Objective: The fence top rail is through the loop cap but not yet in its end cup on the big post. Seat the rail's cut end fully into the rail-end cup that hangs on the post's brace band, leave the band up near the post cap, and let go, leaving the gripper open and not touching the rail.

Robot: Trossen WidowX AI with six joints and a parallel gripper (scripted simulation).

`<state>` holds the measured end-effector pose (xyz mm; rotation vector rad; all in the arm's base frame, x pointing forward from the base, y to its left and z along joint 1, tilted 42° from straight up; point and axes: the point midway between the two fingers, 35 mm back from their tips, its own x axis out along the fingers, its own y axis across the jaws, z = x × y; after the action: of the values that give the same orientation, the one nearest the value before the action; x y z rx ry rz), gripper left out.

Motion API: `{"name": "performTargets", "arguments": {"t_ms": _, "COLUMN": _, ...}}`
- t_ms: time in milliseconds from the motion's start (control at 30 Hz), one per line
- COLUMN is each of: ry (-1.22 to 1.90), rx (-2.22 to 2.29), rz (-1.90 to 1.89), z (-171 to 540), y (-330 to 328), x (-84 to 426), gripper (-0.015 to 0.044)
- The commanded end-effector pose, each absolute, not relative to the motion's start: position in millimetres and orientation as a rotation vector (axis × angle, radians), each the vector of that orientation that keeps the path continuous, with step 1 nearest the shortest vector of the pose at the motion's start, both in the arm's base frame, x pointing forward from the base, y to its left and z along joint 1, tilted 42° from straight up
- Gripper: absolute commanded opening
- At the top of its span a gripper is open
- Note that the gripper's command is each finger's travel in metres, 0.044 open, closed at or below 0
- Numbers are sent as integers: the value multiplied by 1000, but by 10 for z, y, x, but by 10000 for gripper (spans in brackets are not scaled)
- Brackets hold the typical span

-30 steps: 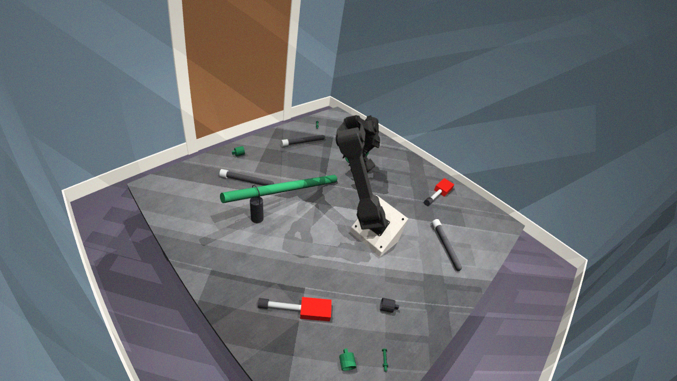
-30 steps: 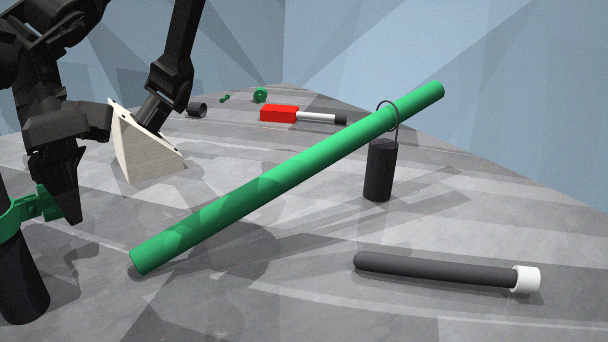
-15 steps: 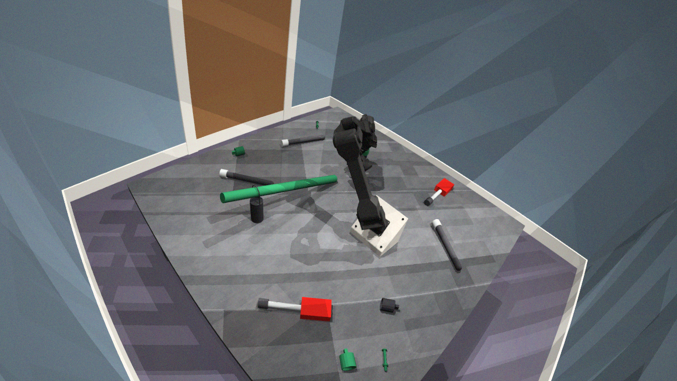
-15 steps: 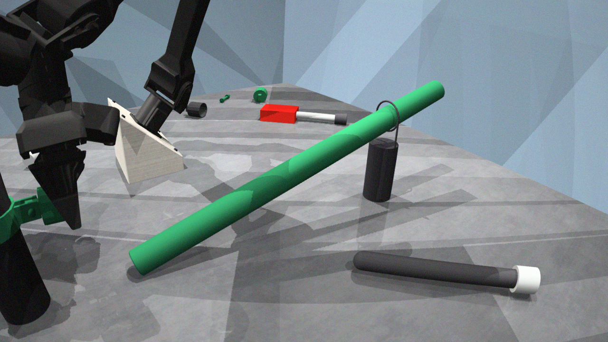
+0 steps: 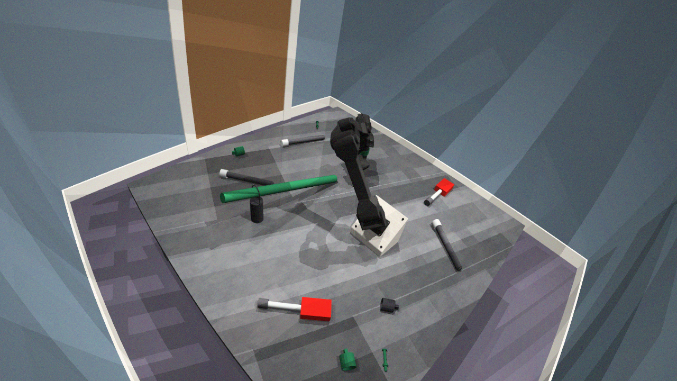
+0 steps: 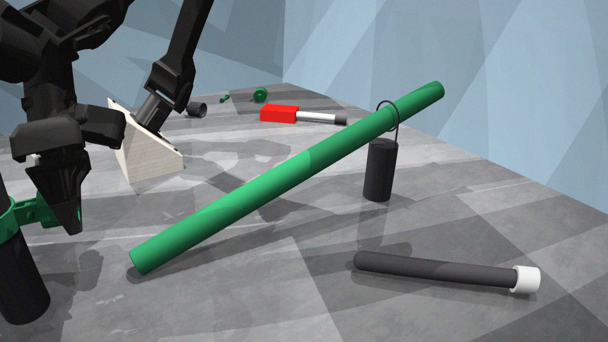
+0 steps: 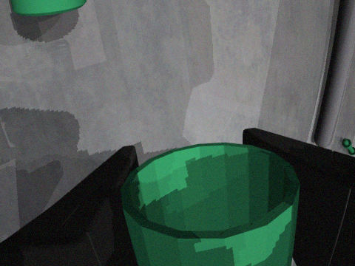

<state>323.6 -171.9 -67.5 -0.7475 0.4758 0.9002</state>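
My gripper [image 6: 63, 208] [image 7: 190, 149] is shut on the green rail-end cup [image 6: 47, 217] [image 7: 214, 247], with a finger on each side of it. The cup's open mouth shows empty in the wrist view. The cup hangs by its arm from the green brace band [image 6: 8, 224] around the big black post [image 6: 23, 280]. The post's top is out of view. The green rail [image 5: 284, 186] [image 6: 271, 180] [image 7: 48, 5] slants through the wire loop of the loop cap on the small black post [image 5: 256, 210] [image 6: 380, 170]. Its lower end is down near the floor, apart from the cup and gripper.
A dark rod with a white cap [image 5: 246, 177] [image 6: 437, 270] lies beside the rail. The arm's pale wedge base [image 6: 148, 157] stands behind the rail. A red block with a white handle [image 5: 316, 308] [image 6: 278, 114] and a loose black cup [image 5: 387, 305] [image 6: 196, 109] lie farther off.
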Motion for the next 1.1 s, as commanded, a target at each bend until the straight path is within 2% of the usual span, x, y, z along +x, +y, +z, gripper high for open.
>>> {"name": "performTargets", "arguments": {"t_ms": 0, "ry": 491, "rx": -739, "rz": 897, "z": -678, "y": -1708, "x": 3246, "gripper": 0}}
{"name": "performTargets", "arguments": {"t_ms": 700, "ry": 468, "rx": -760, "rz": 909, "z": -677, "y": -1715, "x": 3218, "gripper": 0}}
{"name": "performTargets", "arguments": {"t_ms": 1067, "ry": 468, "rx": -759, "rz": 909, "z": -654, "y": -1715, "x": 3220, "gripper": 289}}
